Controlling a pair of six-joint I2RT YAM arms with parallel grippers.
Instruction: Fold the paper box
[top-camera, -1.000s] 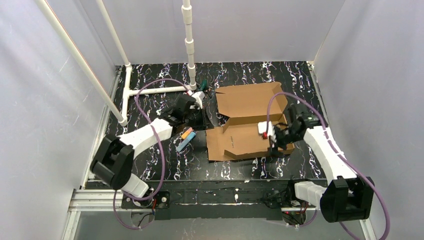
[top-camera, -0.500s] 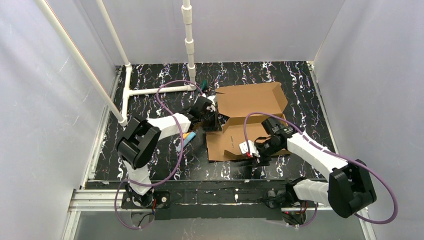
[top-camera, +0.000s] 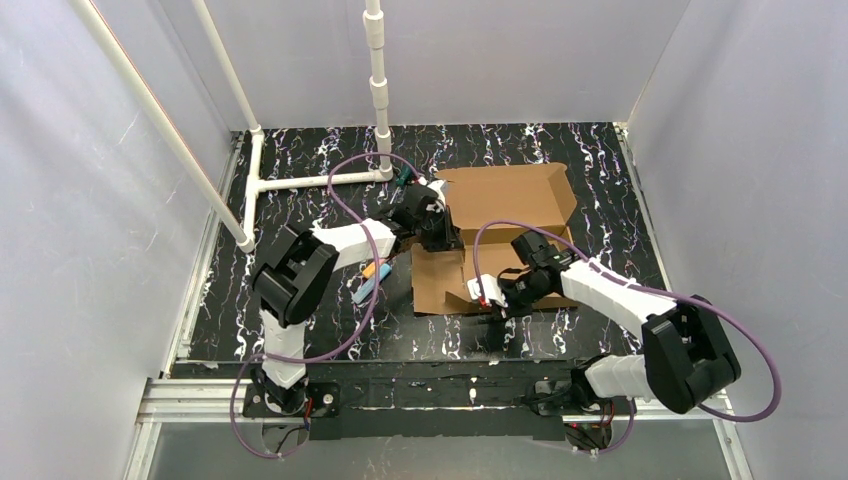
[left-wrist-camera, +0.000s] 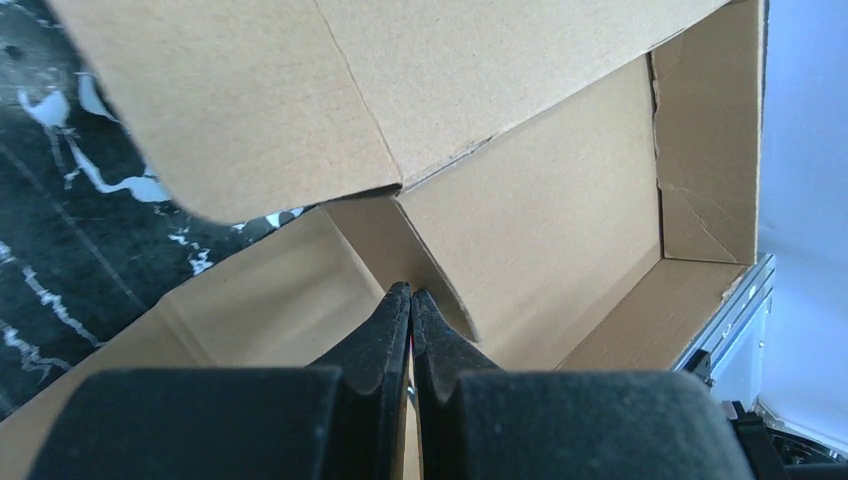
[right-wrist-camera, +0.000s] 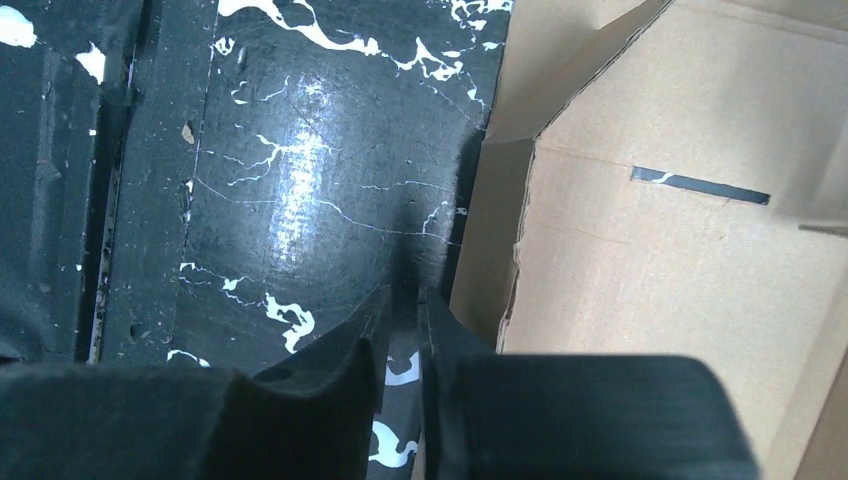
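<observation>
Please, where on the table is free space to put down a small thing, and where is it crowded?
Free: the strip of table behind the paper box, and the strip between box and right wall. Crowded: the box's left edge, with the left gripper and markers, and its near edge, with the right gripper.

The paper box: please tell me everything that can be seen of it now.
The paper box is plain brown corrugated cardboard, a die-cut sheet only partly folded. Its far panel is raised and tilted; its near panel lies flat on the black marbled table and has a narrow slit. It lies right of the centre. The left gripper, jaws shut, reaches into its left side at a folded flap; the right gripper is over the table beside its near edge, holding nothing.
</observation>
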